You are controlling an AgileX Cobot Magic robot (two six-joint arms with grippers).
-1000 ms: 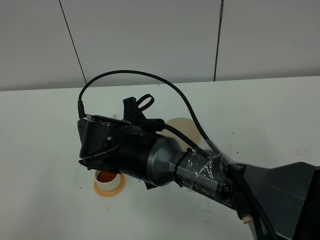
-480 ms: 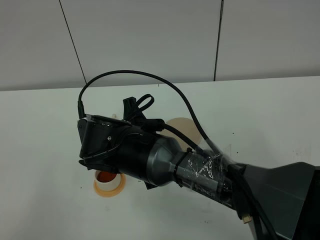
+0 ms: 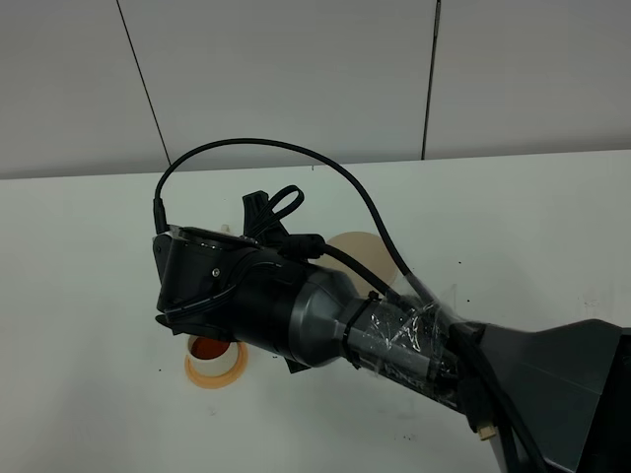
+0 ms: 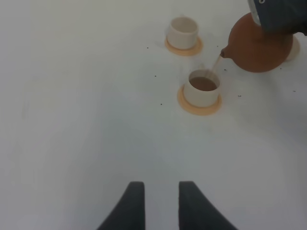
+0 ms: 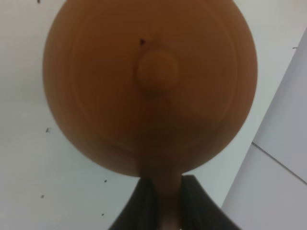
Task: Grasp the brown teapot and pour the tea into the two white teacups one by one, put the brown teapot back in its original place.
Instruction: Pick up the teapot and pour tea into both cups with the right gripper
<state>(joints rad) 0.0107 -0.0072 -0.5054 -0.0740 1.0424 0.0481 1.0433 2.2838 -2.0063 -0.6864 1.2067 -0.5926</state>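
Note:
In the left wrist view the brown teapot (image 4: 259,45) hangs tilted over the nearer white teacup (image 4: 203,87), and a thin stream of tea runs from its spout into the brown tea in the cup. The farther white teacup (image 4: 183,32) stands apart on its coaster. My right gripper (image 5: 163,194) is shut on the handle of the teapot (image 5: 151,86), seen from above the lid. In the exterior view my right arm (image 3: 296,315) hides the teapot; a teacup (image 3: 215,360) with tea shows below it, and the beige saucer (image 3: 355,248) lies bare. My left gripper (image 4: 158,201) is open, holding nothing.
Each cup stands on a flat orange coaster (image 4: 199,104). The white table (image 3: 79,296) runs back to a pale panelled wall (image 3: 296,79). A black cable (image 3: 256,148) loops above the right wrist. Small dark specks dot the table around the cups.

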